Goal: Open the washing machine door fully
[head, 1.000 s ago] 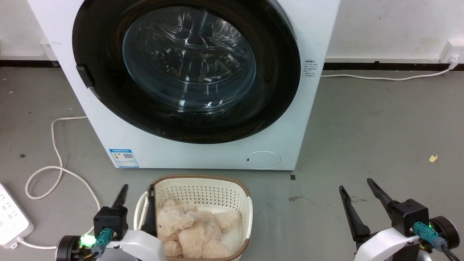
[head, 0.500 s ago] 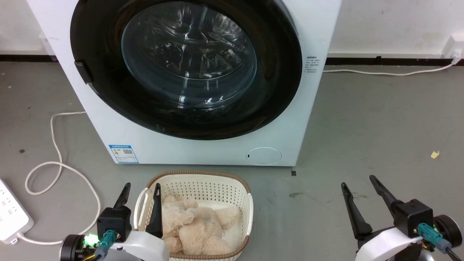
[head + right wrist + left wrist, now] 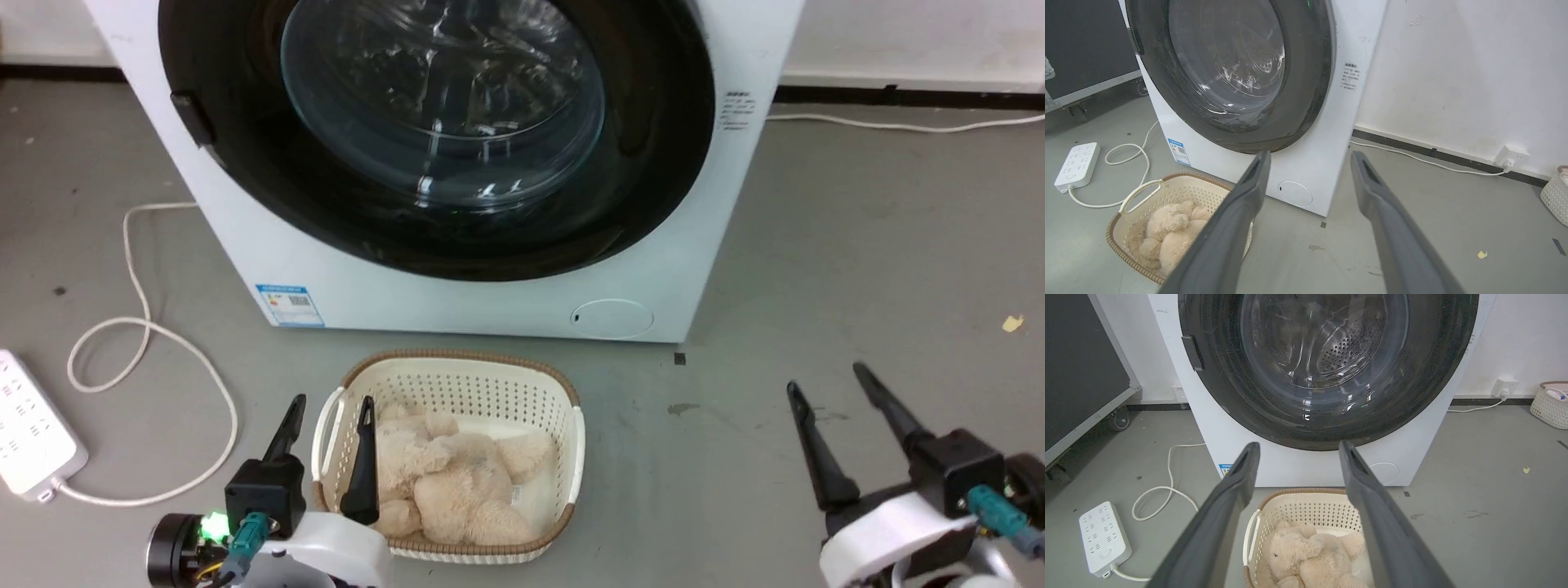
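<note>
Nothing done yet as far as I can tell. The washing machine door (image 3: 441, 122) sits shut, flush with the white front, so the whole swing is left to do. The left pincer (image 3: 333, 402) and right pincer (image 3: 824, 377) are both spread and holding nothing. The door is ahead of and above both, well apart, nearer the left one, with a basket (image 3: 457, 357) in between.

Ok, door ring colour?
Glossy black; the washing machine door shows best in the left wrist view.

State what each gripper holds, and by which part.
Nothing is held. The left gripper and right gripper are both open and empty, apart from the washing machine door.
</note>
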